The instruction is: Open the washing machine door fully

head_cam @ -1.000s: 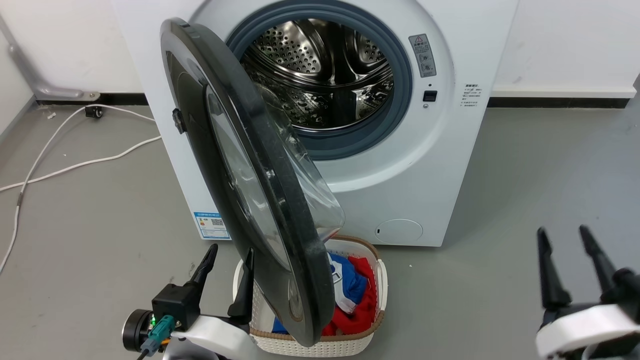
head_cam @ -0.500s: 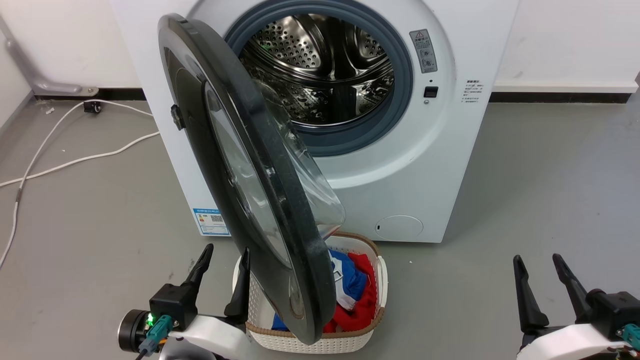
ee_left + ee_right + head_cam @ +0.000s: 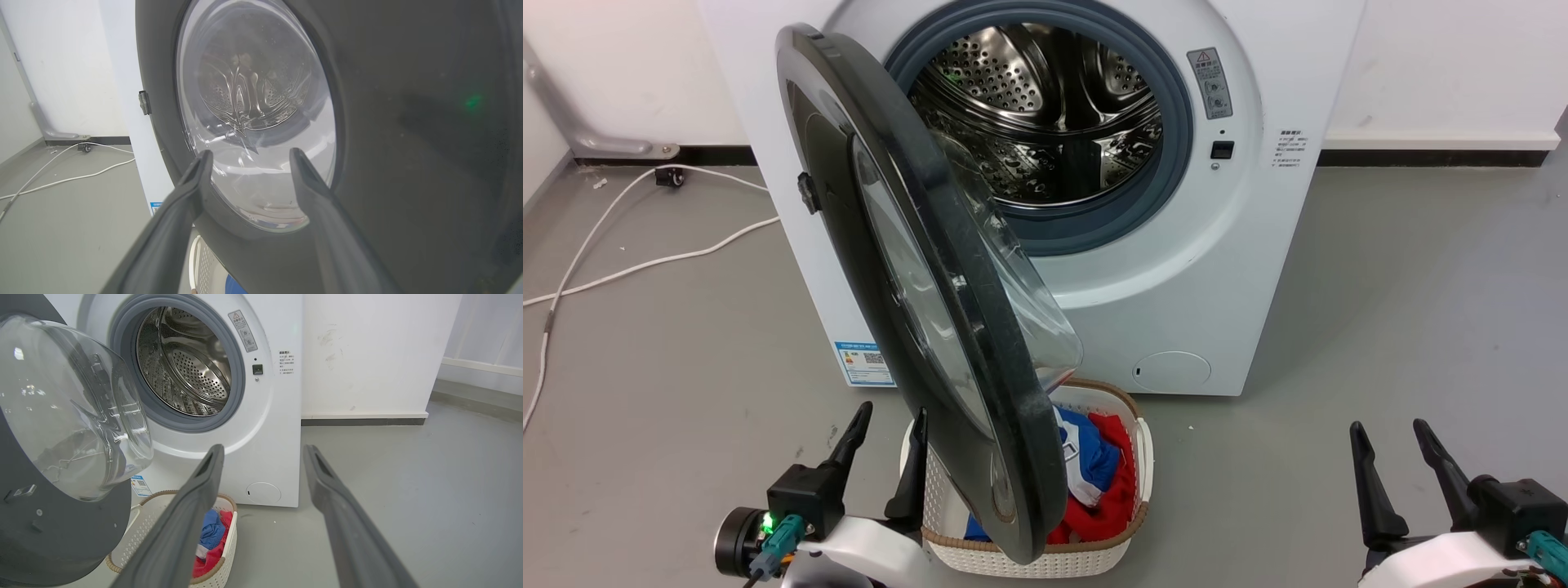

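One washing machine door (image 3: 837,233), part-open. One basket (image 3: 1086,562). Left end effector (image 3: 892,410) and right end effector (image 3: 1387,425): both spread, empty.

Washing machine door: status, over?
Washing machine door partly open. Left end effector open at its outer face; right end effector open, clear. Laundry basket below door's lower edge.

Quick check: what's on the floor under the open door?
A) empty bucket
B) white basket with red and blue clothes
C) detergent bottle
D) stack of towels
B: a white woven basket holding red and blue clothes sits below the swung-out washing machine door.
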You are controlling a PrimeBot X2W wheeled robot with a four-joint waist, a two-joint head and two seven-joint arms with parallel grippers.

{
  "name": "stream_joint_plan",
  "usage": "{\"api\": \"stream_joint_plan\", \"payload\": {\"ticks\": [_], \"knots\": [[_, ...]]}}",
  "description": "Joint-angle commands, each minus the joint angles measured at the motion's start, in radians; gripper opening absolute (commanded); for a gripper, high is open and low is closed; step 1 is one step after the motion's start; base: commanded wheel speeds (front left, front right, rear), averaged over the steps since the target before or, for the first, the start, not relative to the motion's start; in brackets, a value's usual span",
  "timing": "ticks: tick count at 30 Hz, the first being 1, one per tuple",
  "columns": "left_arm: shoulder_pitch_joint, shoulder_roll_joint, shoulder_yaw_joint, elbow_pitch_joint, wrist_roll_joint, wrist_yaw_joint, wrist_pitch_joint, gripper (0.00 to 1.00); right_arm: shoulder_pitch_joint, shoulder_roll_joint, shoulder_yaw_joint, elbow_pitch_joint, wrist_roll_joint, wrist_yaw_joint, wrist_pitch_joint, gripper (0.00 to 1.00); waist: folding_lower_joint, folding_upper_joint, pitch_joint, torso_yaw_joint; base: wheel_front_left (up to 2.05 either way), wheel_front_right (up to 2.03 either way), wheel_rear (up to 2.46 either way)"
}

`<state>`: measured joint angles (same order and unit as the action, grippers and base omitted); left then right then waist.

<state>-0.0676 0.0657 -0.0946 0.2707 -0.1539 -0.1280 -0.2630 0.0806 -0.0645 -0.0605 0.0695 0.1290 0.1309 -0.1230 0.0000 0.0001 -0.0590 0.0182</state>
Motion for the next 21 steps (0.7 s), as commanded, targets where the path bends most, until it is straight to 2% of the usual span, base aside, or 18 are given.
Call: {"api": "stream_joint_plan", "payload": {"ticks": [1, 2, 13, 21], "knots": [[-0.009, 0.005, -0.002, 0.003, -0.001, 0.000, -0.002, 0.20, -0.014, 0.003, 0.000, 0.003, -0.008, 0.000, -0.005, 1.00, 0.0000, -0.0001, 0.000, 0.000, 0.00, 0.00, 0.00], [-0.010, 0.005, -0.008, 0.007, -0.007, -0.001, -0.002, 0.00, -0.017, 0.004, -0.001, 0.004, -0.010, 0.000, -0.007, 1.00, 0.0000, -0.0001, 0.000, -0.001, 0.00, 0.00, 0.00], [-0.036, 0.009, 0.011, -0.028, -0.044, 0.011, 0.001, 0.00, -0.030, 0.008, -0.014, 0.018, -0.015, 0.000, -0.011, 1.00, 0.0000, -0.0001, 0.002, 0.013, 0.00, 0.00, 0.00], [-0.089, 0.014, 0.017, -0.289, -0.035, 0.050, 0.049, 0.00, -0.031, 0.009, -0.032, 0.026, -0.018, 0.000, -0.015, 1.00, 0.0000, -0.0001, -0.007, 0.036, 0.00, 0.00, 0.00]]}}
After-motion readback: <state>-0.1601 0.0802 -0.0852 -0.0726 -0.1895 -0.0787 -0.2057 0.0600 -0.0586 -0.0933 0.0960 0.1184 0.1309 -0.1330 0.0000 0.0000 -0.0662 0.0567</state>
